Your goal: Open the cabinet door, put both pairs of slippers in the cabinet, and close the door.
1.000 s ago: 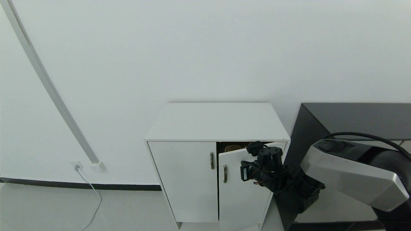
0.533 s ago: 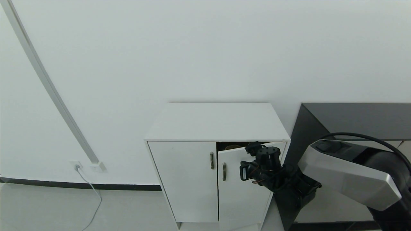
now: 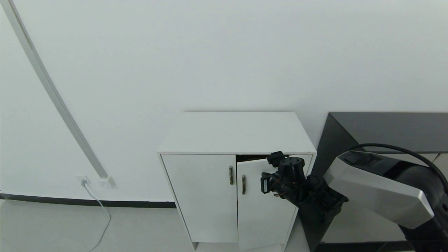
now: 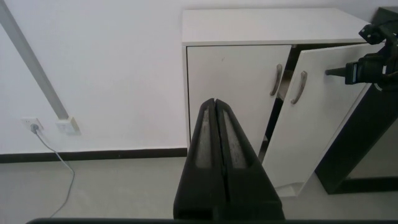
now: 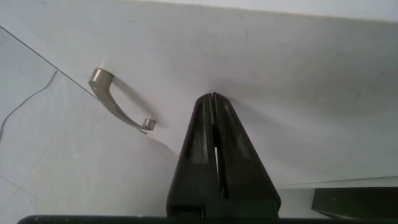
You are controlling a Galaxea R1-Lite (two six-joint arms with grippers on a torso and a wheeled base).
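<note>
We've nudged the right door [image 3: 259,213] nearly shut, gap's narrower than before, right hand [image 5: 213,98] pressed together against it.

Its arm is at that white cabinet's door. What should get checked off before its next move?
1. Right door fully shut: not ok, dark gap along its top.
2. Right gripper on the door face: ok, shut tips against the panel.
3. Door handle clear of that gripper: ok.
4. Left door shut: ok.
5. Left gripper clear of both doors: ok, shut, held back.
6. Slippers inside: cannot tell.
</note>
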